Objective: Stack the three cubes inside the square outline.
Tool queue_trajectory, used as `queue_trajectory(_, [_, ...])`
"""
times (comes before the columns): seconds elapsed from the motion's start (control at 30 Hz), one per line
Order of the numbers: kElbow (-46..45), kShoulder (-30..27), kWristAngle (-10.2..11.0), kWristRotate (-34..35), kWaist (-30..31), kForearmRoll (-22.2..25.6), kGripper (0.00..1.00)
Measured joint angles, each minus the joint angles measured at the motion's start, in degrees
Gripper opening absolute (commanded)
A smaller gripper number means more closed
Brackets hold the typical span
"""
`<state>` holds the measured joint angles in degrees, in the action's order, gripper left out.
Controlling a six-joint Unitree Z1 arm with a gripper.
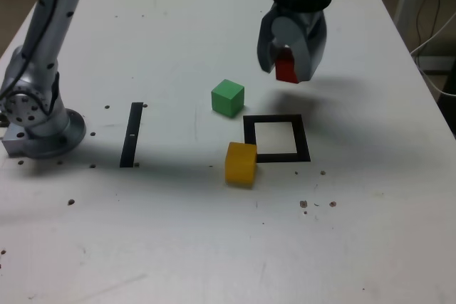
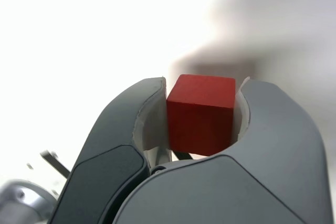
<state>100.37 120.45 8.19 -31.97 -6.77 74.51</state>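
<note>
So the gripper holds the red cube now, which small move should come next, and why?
Probably carry the red cube toward the square outline and stop above its pale centre. The gripper is shut on the cube and holds it above the table, beyond the outline in the exterior view. The outline is empty; the green cube and yellow cube sit outside it.

Taking the square outline (image 1: 276, 139) on the table (image 1: 178, 247) as the landmark in the exterior view: one cube (image 1: 241, 163) sits just beside its near-left corner, touching or nearly so. Another cube (image 1: 228, 97) lies behind and to its left, apart from it. Behind it, raised above the table, the gripper (image 1: 291, 69) holds the third cube (image 1: 286, 69). A straight strip (image 1: 131, 134) lies well to its left, and the arm's base (image 1: 39, 122) farther left.
</note>
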Motion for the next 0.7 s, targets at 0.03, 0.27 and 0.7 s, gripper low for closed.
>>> queue_trajectory(0.03, [-0.65, -0.42, -0.22, 1.89, 0.44, 0.0, 0.33])
queue_trajectory(0.27, [-5.19, -2.95, -2.22, 15.54, 3.81, 0.0, 0.33])
queue_trajectory(0.7, [-7.32, -3.48, -4.94, 32.02, 8.66, 0.0, 0.33])
